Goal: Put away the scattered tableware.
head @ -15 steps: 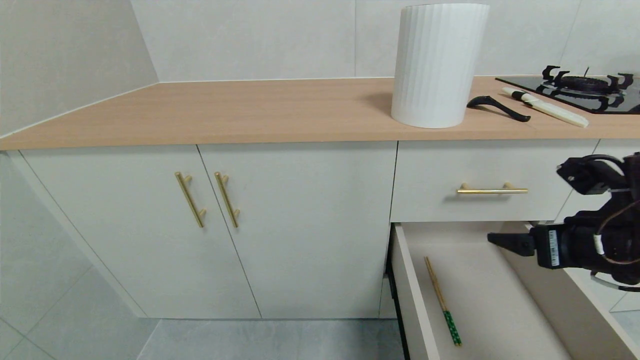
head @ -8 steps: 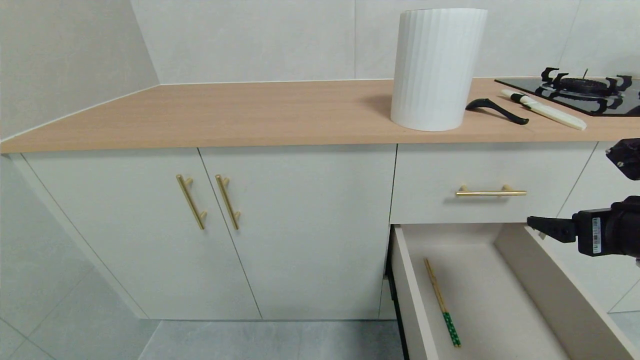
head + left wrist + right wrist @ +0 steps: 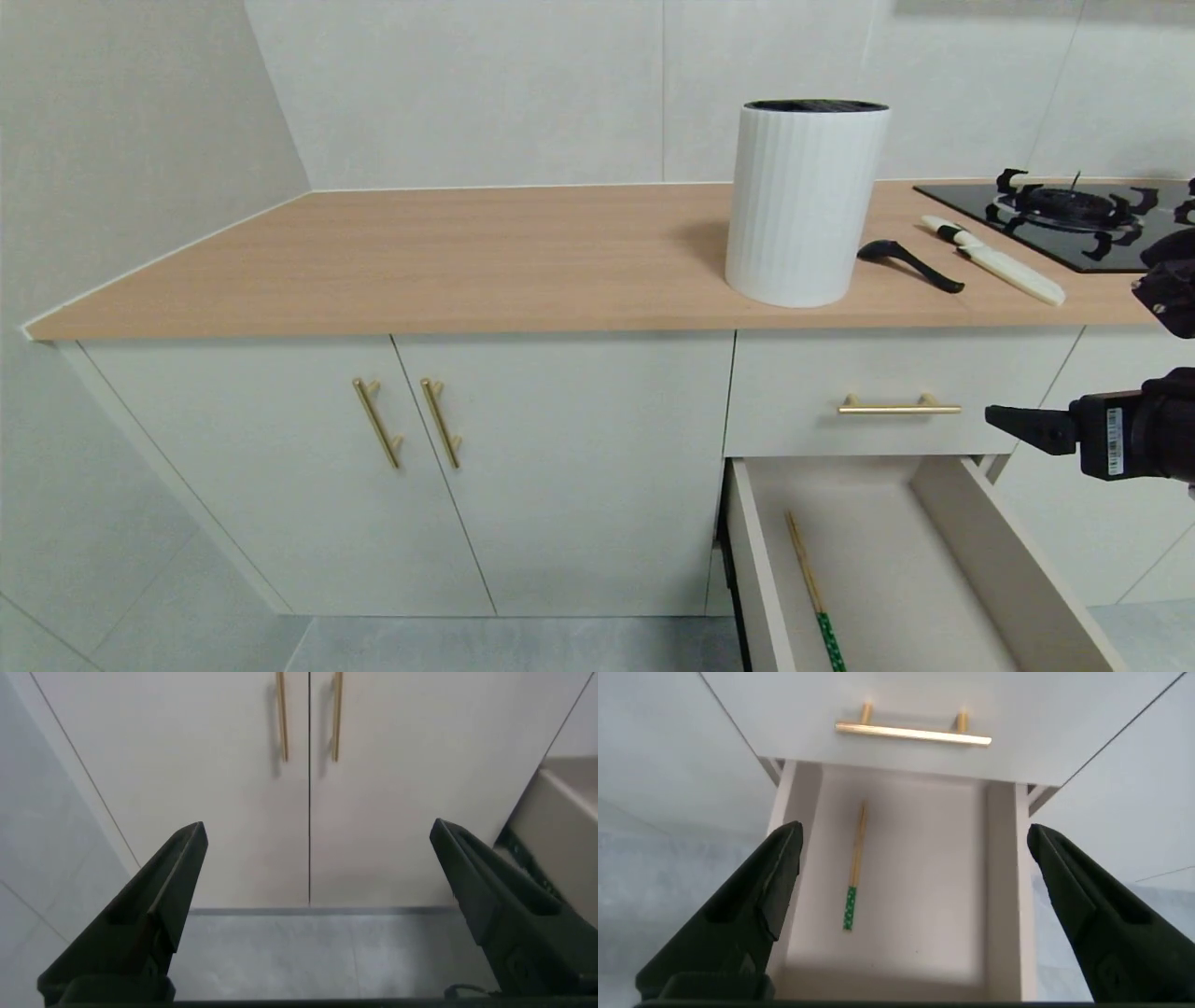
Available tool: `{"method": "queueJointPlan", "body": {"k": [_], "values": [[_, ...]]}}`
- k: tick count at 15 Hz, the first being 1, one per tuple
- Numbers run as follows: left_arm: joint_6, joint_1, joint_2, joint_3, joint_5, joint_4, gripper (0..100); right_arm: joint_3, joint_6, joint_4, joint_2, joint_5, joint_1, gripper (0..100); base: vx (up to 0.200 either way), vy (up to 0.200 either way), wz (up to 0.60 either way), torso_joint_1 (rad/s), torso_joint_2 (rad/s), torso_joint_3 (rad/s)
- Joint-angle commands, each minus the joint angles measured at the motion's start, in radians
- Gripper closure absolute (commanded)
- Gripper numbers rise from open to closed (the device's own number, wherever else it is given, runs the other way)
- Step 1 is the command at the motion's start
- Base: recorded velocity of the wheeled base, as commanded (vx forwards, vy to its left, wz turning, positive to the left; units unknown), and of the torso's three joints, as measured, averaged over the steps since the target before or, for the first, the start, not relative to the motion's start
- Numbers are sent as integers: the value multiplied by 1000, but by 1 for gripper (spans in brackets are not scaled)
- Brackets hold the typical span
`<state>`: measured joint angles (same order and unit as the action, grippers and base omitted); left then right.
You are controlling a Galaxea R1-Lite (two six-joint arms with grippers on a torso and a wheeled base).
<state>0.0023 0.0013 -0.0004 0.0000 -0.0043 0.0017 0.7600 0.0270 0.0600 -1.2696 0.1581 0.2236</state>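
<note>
**A:** R gripper (image 3: 913, 901) status?

**B:** I had its jaws wide apart, empty, above the open drawer (image 3: 752, 560). L gripper (image 3: 316, 905) was likewise apart, facing the cupboard (image 3: 402, 812).

**A:** Tableware?

**B:** Chopsticks (image 3: 853, 870) lay in the drawer. Knife (image 3: 994, 260) & spoon (image 3: 910, 264) sat on the counter (image 3: 467, 252). I reckoned knife next: come in low, straddle it crosswise, then close.

I can read no words or numbers anywhere. A small white sticker (image 3: 1116, 428) sits on my right gripper (image 3: 1006, 419), just behind my fingers (image 3: 1038, 428); its dark bars and print are too small to make out.
</note>
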Motion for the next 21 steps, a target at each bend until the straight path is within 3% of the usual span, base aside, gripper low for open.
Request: {"method": "queueJointPlan", "body": {"k": [1,12,16,19,21], "values": [[1,0,0,0,0,0,0,-5,-2,0,-22,0,0,0,0,0,0,178,-466,-305],[1,0,0,0,0,0,0,-34,-6,43,-48,0,5,0,0,0,0,197,-486,-284],[1,0,2,0,0,0,0,-48,-35,66,-105,1,6,0,0,0,0,63,-139,-79],[1,0,0,0,0,0,0,-33,-48,216,-212,3,0,0,0,0,0,0,0,0],[1,0,0,0,0,0,0,58,-68,333,-340,-14,-33,0,0,0,0,0,0,0]]}}
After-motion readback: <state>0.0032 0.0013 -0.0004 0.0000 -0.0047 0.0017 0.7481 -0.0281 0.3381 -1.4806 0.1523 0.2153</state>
